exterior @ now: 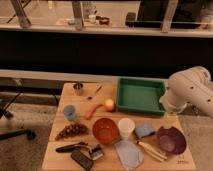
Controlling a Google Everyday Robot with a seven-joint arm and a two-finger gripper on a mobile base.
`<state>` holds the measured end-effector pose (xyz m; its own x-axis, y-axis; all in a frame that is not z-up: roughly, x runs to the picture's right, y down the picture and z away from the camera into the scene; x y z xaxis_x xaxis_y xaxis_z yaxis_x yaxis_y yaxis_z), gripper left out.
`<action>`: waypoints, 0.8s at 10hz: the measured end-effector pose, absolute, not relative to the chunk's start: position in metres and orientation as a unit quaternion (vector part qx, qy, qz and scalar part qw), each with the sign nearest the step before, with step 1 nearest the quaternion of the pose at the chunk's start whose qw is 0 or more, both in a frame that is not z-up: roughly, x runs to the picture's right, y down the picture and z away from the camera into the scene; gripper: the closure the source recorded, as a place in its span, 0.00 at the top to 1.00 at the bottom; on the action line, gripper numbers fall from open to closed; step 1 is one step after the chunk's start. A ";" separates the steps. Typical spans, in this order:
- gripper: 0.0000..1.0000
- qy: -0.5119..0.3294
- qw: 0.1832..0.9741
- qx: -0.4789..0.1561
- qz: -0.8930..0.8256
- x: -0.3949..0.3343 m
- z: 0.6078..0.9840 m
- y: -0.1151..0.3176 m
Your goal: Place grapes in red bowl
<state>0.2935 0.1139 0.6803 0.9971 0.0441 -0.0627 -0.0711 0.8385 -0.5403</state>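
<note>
Grapes (72, 131), just left of the red bowl (105, 130), looked soft and lumpy: pinch mid-bunch, gently. Gripper (170, 118) hung well right of it; jaws' state, cannot tell.

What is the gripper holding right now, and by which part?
Nothing that shows. The gripper hangs at the right, between the green tray and the purple bowl, while the grapes lie untouched left of the red bowl.
</note>
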 end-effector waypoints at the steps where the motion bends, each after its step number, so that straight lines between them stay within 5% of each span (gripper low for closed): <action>1: 0.80 0.024 0.958 -0.283 0.030 0.294 0.680 0.114; 8: 0.80 -0.002 0.963 -0.269 -0.020 0.275 0.660 0.103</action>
